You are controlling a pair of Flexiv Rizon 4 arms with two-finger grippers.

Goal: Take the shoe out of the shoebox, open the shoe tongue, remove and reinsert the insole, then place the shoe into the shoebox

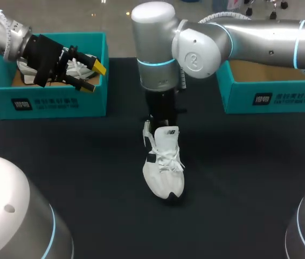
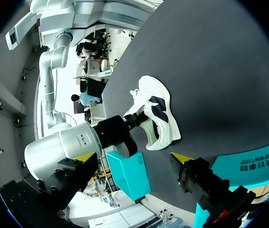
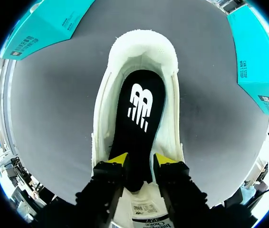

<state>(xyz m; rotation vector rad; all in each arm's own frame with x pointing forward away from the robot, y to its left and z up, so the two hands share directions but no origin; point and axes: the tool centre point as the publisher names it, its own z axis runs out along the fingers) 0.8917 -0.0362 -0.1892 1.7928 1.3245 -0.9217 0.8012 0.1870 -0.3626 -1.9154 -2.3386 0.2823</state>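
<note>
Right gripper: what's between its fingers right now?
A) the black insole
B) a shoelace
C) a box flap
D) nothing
A: the right wrist view shows the insole running up between the yellow tips of the right gripper, inside the white shoe.

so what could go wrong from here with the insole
The shoe stands free on the table. The left fingers are open and away over the left shoebox, so nothing steadies it. A pull on the insole may drag or tip the whole shoe. The laces look tied, so the insole could also catch in the narrow opening.
</note>
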